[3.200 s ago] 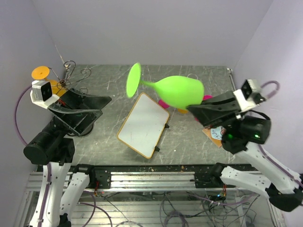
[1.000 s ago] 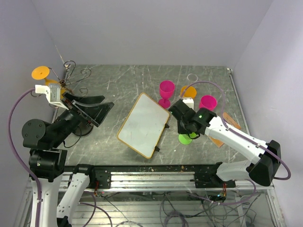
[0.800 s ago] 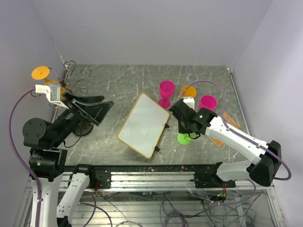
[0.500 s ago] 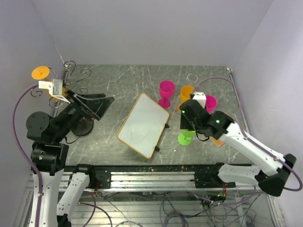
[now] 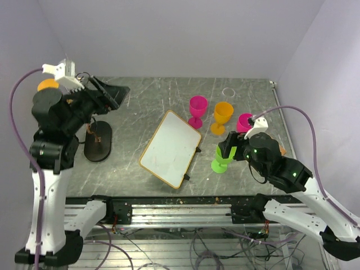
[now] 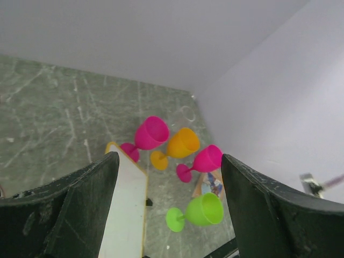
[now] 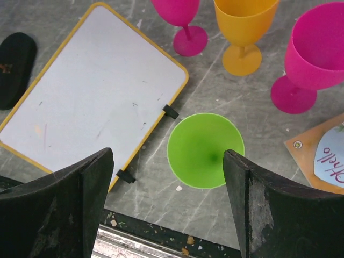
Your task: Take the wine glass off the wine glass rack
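Note:
The green wine glass stands upright on the table, free of both grippers. My right gripper hovers open above it; the right wrist view looks straight down into the green wine glass, with the right gripper spread wide around it. The wine glass rack stands at the left on its black oval base, its top hidden behind my left arm. An orange glass foot shows beside that arm. My left gripper is raised and open, with nothing in the left gripper.
A white board with a yellow frame lies mid-table. Behind the green glass stand a pink glass, an orange glass and another pink glass. A printed card lies at the right. Walls close in behind and at both sides.
My right gripper opened, let go of the green glass and rose back toward the near right. The left arm lowered and swung over the rack.

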Robot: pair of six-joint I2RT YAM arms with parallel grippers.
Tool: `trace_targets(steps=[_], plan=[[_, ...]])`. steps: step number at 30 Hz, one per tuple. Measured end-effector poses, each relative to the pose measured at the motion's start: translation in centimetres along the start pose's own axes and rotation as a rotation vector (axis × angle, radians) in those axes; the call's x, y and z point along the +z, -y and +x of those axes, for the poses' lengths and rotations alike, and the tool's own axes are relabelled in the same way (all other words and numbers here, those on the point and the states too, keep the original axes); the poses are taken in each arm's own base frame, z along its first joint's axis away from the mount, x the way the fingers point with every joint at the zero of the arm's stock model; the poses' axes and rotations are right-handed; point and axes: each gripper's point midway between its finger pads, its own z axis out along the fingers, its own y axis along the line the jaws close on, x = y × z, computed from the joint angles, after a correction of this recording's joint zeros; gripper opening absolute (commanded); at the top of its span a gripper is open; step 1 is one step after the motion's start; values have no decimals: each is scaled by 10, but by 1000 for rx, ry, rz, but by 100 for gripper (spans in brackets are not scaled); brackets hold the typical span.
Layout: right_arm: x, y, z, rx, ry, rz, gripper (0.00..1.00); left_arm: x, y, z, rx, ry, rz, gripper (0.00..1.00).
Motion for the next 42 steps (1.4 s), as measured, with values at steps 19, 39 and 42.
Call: trace_targets(steps=[19, 39, 42], plan=[[-19, 0, -1, -34, 86, -118, 82, 50, -155, -84, -129, 64, -406, 100], [-5, -12, 10, -101, 37, -154, 82, -50, -256, -107, -380, 284, -858, 88], [-3, -14, 13, -111, 24, -161, 82, -56, -265, -109, -409, 308, -914, 95]])
